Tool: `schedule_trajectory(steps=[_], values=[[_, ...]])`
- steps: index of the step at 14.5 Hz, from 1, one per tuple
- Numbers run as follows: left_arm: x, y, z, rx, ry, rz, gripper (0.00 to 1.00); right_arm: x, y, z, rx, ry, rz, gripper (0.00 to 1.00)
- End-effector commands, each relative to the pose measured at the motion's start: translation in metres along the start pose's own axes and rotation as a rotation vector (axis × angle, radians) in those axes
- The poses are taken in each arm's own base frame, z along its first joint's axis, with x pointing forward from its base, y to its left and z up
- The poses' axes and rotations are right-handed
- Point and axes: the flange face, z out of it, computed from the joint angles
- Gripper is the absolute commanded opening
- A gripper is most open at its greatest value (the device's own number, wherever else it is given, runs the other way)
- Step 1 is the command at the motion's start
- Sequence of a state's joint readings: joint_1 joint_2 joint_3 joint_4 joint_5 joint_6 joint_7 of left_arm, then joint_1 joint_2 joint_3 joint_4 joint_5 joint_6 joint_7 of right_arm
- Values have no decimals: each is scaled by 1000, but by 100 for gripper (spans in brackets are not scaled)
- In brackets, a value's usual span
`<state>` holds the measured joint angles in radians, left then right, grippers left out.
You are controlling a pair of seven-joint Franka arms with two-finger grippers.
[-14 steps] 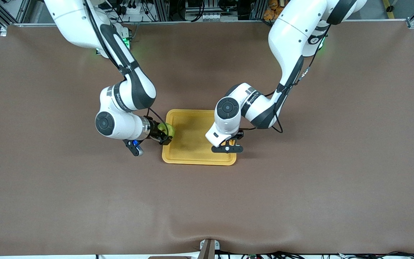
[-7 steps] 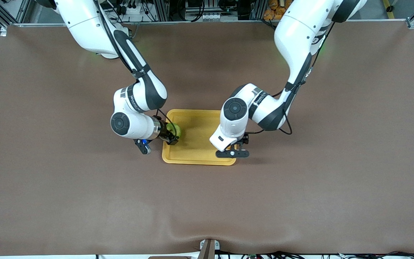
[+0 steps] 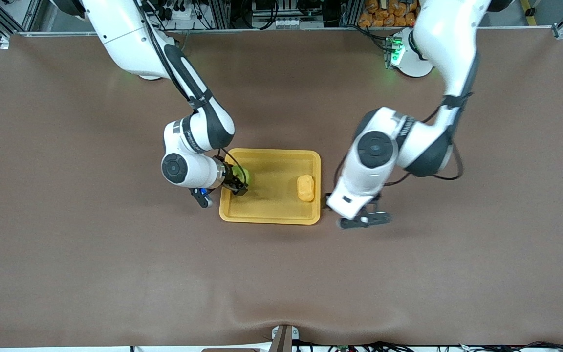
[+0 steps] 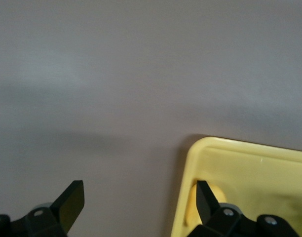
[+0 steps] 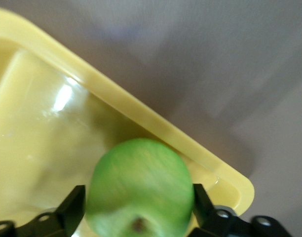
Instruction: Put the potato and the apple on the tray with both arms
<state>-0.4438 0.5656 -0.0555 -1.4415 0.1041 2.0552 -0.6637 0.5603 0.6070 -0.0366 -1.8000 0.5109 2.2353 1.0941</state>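
Note:
The yellow-orange tray (image 3: 270, 211) lies mid-table. The potato (image 3: 306, 188) lies on it by the rim toward the left arm's end, free of any gripper. My left gripper (image 3: 364, 220) is open and empty over the bare table beside that end of the tray. In the left wrist view the left gripper (image 4: 138, 202) is spread wide over the tablecloth, with a tray corner (image 4: 240, 163) showing. My right gripper (image 3: 239, 183) is letting go of the green apple (image 3: 242, 174) just inside the tray's rim toward the right arm's end. In the right wrist view the right gripper (image 5: 137, 205) is letting go of the apple (image 5: 141, 173) in the tray (image 5: 141, 118).
The brown tablecloth (image 3: 115, 254) covers the whole table, with a wrinkle at the edge nearest the front camera. Metal framing and cables run along the robots' edge of the table.
The left gripper has let go of the potato, which now lies on the tray, and has swung off the tray toward the left arm's end. The right gripper has carried the apple farther over the tray.

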Motion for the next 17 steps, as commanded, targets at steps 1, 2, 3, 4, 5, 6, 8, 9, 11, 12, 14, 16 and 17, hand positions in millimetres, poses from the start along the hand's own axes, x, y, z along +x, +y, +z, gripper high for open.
schedule_trajectory(steps=[1, 2, 3, 4, 5, 6, 8, 9, 11, 12, 14, 16, 17], values=[[7, -40, -46, 27, -11, -20, 100, -14, -7, 0, 6, 7, -22, 100], [12, -55, -57, 33, -13, -42, 100, -19, -14, -13, 28, 7, -37, 100], [16, -70, -69, 36, -15, -65, 100, -24, -16, -35, 49, 3, -48, 100], [20, -81, -77, 38, -13, -82, 100, -31, -16, -62, 69, -4, -59, 100], [25, -95, -87, 32, -4, -103, 100, -32, -17, -86, 91, -8, -61, 100], [28, -103, -93, 31, -5, -117, 100, -31, -16, -117, 113, -18, -62, 100], [32, -125, -117, 24, 14, -135, 100, -27, -16, -169, 118, -48, -70, 100], [33, -137, -125, 28, 11, -122, 100, -25, -11, -188, 94, -61, -89, 100], [37, -168, -144, 33, 7, -83, 100, -15, 7, -215, 41, -40, -144, 100], [37, -183, -153, 39, 1, -73, 100, -5, 18, -228, 20, -17, -174, 100], [30, -195, -173, 49, -11, -76, 100, 25, 41, -260, 7, 2, -251, 100], [21, -204, -193, 55, -16, -80, 100, 64, 74, -298, 22, 1, -343, 100], [16, -211, -201, 61, -29, -89, 100, 81, 92, -318, 35, 12, -395, 100]])
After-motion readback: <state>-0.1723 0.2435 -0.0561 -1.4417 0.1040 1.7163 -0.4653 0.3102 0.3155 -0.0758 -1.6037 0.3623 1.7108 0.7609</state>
